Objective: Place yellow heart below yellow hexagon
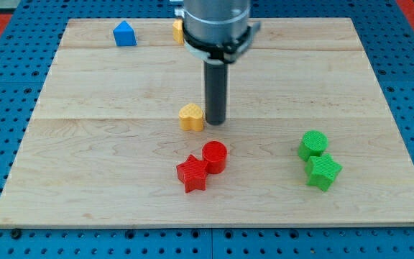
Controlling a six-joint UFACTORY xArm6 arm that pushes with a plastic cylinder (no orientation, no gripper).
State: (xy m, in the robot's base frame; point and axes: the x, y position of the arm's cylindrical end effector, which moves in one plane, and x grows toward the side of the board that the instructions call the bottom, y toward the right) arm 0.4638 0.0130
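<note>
My tip (215, 121), a bare rod gripping nothing, touched the heart's (191, 116) right side mid-frame. Pushing it toward the hexagon (178, 30) at top needed contact from below.

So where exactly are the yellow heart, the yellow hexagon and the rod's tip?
yellow heart (190, 116): camera view, top face.
yellow hexagon (177, 30): camera view, visible left part; the arm hides the rest.
my tip (215, 121): camera view, rod's very end, beside the heart's right.

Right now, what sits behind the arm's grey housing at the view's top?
A yellow block pokes out at the grey housing's left edge; probably the yellow hexagon, though most of it is covered. My tip rests beside the yellow heart, on its right.
</note>
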